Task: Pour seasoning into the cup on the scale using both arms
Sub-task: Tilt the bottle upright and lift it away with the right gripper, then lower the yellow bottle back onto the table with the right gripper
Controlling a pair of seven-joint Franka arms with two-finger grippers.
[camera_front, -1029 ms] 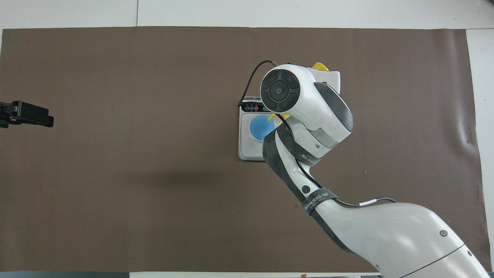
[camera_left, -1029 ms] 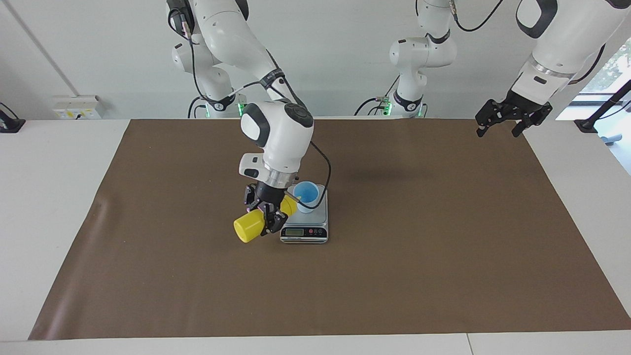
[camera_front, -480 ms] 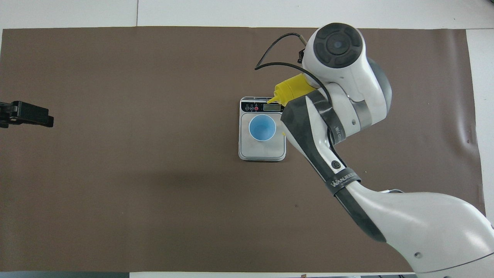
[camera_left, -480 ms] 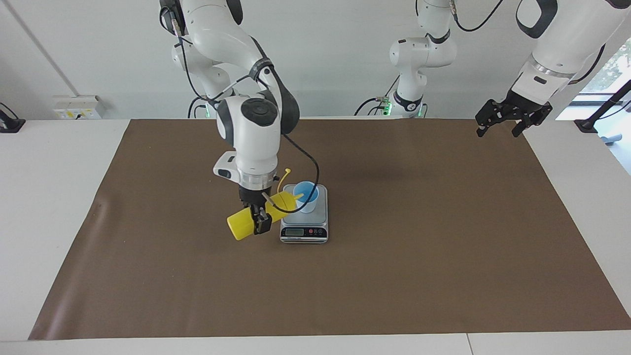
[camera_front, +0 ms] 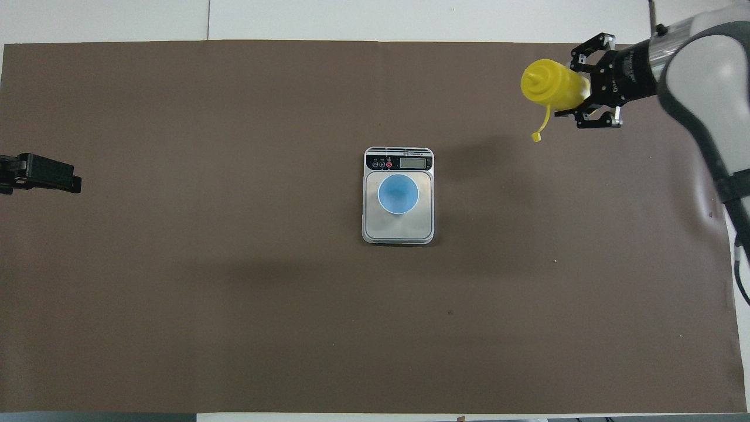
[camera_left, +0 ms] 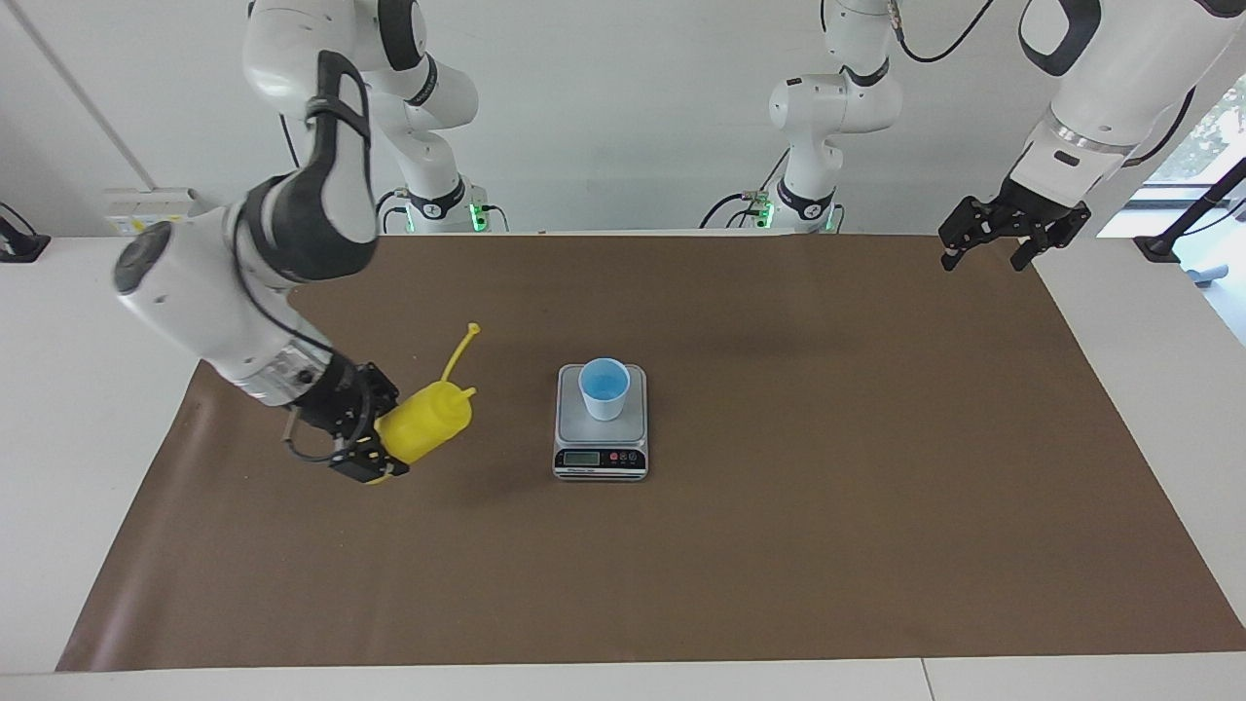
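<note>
The light blue cup point(camera_left: 604, 387) stands on the scale point(camera_left: 601, 460) at the middle of the mat; both also show in the overhead view, the cup point(camera_front: 398, 194) on the scale's plate point(camera_front: 398, 230). My right gripper point(camera_left: 380, 433) is shut on the lower body of the yellow seasoning bottle point(camera_left: 433, 424). It holds the bottle tilted well above the mat toward the right arm's end, well apart from the scale, nozzle and cap strap pointing up. The overhead view shows the same gripper point(camera_front: 586, 87) and bottle point(camera_front: 548, 87). My left gripper point(camera_left: 988, 255) waits open and empty over the middle of the mat's edge at the left arm's end.
A brown mat point(camera_left: 827, 506) covers most of the white table point(camera_left: 78, 389). A white socket box point(camera_left: 151, 209) sits by the wall at the right arm's end.
My right arm has swung the bottle away from the cup toward the right arm's end and turned its nozzle upward. The cup, the scale and the left arm have not moved.
</note>
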